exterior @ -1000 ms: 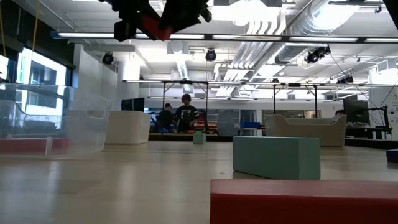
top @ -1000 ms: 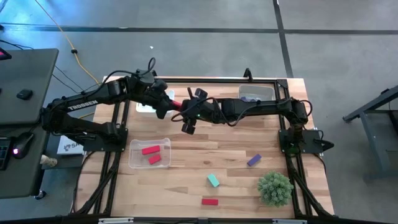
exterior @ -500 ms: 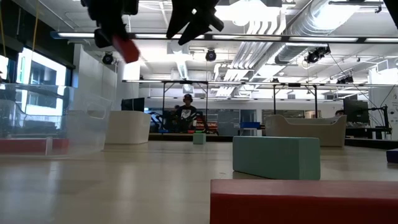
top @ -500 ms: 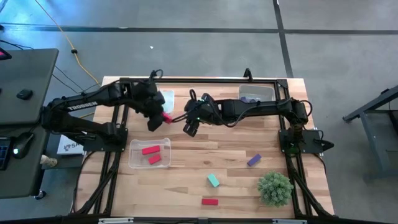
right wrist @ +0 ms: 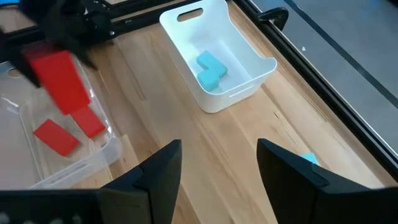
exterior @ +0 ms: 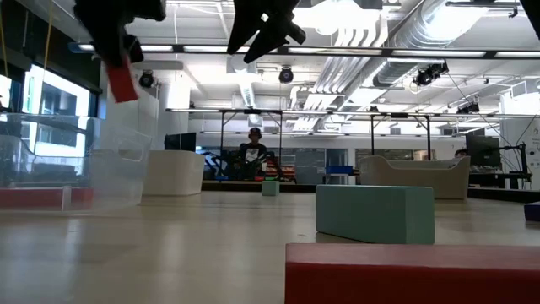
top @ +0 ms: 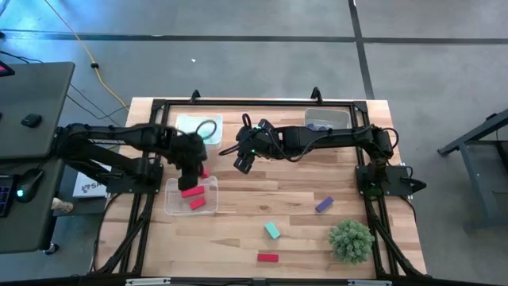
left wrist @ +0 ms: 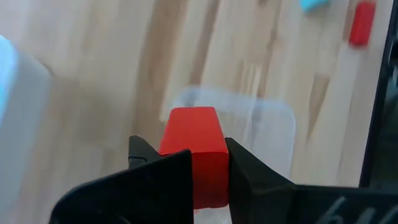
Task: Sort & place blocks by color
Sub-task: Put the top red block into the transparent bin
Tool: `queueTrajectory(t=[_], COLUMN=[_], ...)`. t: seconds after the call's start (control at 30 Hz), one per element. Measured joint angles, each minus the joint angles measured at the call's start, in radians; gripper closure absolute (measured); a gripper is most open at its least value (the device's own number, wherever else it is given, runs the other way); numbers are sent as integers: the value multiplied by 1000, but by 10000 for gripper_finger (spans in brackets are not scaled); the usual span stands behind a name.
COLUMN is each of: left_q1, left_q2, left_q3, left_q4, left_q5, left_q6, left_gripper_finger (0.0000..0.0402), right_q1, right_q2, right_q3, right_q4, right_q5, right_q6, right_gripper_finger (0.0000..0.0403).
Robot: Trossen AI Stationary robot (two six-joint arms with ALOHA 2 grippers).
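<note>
Left gripper (top: 193, 159) hangs over your clear tray (top: 171, 205), clamped on a red block (left wrist: 193, 152), positioned to join the two reds inside. Right gripper (top: 242, 161) waits mid-table, fingers apart. Teal block (top: 272, 230) lies loose.

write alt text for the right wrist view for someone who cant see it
The left gripper holds a red block above a clear tray holding two red blocks. Nearby, a white bin contains teal blocks; the right gripper's open fingers frame the wooden table.
</note>
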Motion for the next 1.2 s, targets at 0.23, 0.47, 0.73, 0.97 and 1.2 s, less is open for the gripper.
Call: queueTrajectory(t=[0.23, 0.47, 0.73, 0.97, 1.2], left_q1=[-151, -256, -312, -321, -320], left_q2=[0, 0, 0, 0, 0], left_q3=[-90, -171, -280, -333, -360], left_q4=[4, 7, 43, 66, 68], left_q5=[-16, -49, -52, -60, -81], left_q6=[-121, -219, -301, -321, -321], left_gripper_finger=[397, 397, 397, 396, 395], right_q1=[0, -1, -1, -1, -1], right_q2=[0, 0, 0, 0, 0], right_q3=[0, 0, 0, 0, 0], right_q4=[-3, -16, -52, -165, -287], right_q5=[-2, -50, -58, -170, -235], right_q6=[-2, -3, -3, 49, 156], right_gripper_finger=[205, 205, 205, 205, 205])
